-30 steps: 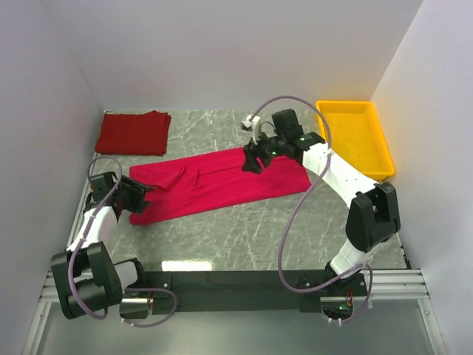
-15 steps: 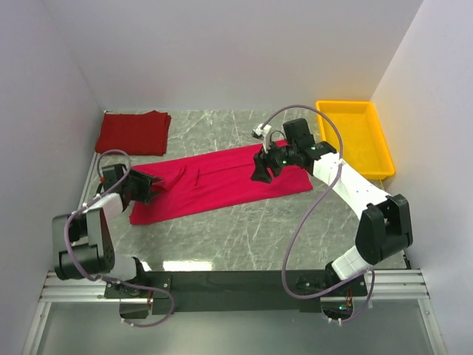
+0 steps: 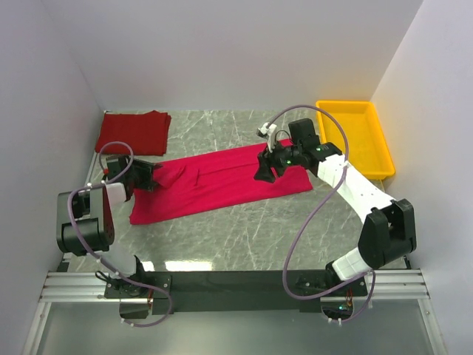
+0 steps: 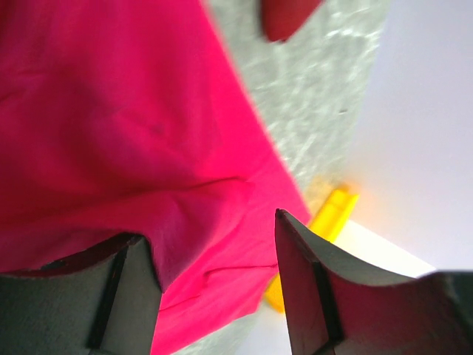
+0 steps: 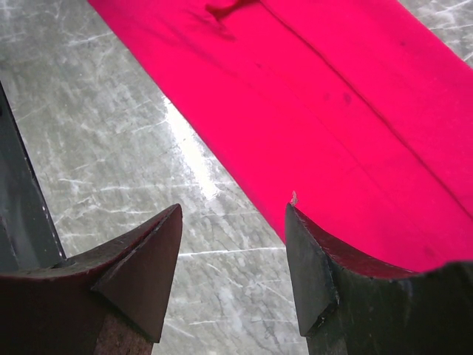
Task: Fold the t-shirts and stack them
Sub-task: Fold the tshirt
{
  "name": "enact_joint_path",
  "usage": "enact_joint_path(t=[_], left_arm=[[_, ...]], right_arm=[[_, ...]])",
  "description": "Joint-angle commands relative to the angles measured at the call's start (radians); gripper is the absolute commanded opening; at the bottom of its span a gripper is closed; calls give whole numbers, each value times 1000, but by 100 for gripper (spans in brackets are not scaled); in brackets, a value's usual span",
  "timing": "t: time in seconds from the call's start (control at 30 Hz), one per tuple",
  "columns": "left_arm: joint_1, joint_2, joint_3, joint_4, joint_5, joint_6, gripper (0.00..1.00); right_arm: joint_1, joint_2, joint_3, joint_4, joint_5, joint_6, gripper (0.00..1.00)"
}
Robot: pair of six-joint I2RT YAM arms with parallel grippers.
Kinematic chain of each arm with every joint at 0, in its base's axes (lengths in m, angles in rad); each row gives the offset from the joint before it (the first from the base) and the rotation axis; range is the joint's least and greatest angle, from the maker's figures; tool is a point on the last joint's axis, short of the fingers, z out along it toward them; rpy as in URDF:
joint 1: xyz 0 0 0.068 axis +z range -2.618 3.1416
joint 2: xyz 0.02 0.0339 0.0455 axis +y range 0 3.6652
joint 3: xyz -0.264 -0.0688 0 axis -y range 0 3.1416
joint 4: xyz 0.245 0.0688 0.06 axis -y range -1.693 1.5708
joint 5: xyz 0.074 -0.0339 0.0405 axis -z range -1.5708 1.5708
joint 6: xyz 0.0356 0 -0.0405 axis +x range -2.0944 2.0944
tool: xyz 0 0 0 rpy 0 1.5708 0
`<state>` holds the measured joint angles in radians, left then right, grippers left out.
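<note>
A bright crimson t-shirt (image 3: pixel 222 181), folded into a long band, lies slantwise across the middle of the table. A darker red t-shirt (image 3: pixel 133 133) rests folded at the back left. My left gripper (image 3: pixel 153 177) is at the crimson shirt's left end. It is open, and in the left wrist view crimson cloth (image 4: pixel 111 126) fills the space behind the fingers (image 4: pixel 307 288), with a fold beside the left one. My right gripper (image 3: pixel 264 171) hovers open over the band's right part. In the right wrist view it (image 5: pixel 233 211) straddles the near edge of the shirt (image 5: pixel 332 111).
A yellow tray (image 3: pixel 380 151) stands at the back right against the wall. White walls close in the table on the left, back and right. The grey marble tabletop (image 3: pixel 244 237) shows in front of the shirt. The right arm's cable loops over the table.
My left gripper has swung up and right onto the crimson shirt's left end. My right gripper has shifted slightly right and toward the shirt's near edge. Both stayed open.
</note>
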<state>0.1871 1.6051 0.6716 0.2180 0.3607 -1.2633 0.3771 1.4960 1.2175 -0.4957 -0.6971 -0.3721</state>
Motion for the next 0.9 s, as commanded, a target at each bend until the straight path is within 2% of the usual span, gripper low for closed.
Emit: enact_joint_path(t=[0.0, 0.23, 0.47, 0.63, 0.87], left_arm=[[-5, 10, 54, 110, 14, -83, 62], [-3, 70, 78, 195, 34, -191, 62], [3, 111, 117, 192, 38, -242, 62], [15, 90, 111, 139, 47, -252, 63], [58, 24, 114, -29, 58, -257, 63]], right_arm=[[-17, -49, -13, 9, -12, 4, 64], [-33, -52, -16, 11, -12, 7, 64], [-46, -60, -24, 13, -9, 7, 64], [-55, -63, -27, 16, -8, 9, 64], [-61, -54, -21, 19, -15, 13, 64]])
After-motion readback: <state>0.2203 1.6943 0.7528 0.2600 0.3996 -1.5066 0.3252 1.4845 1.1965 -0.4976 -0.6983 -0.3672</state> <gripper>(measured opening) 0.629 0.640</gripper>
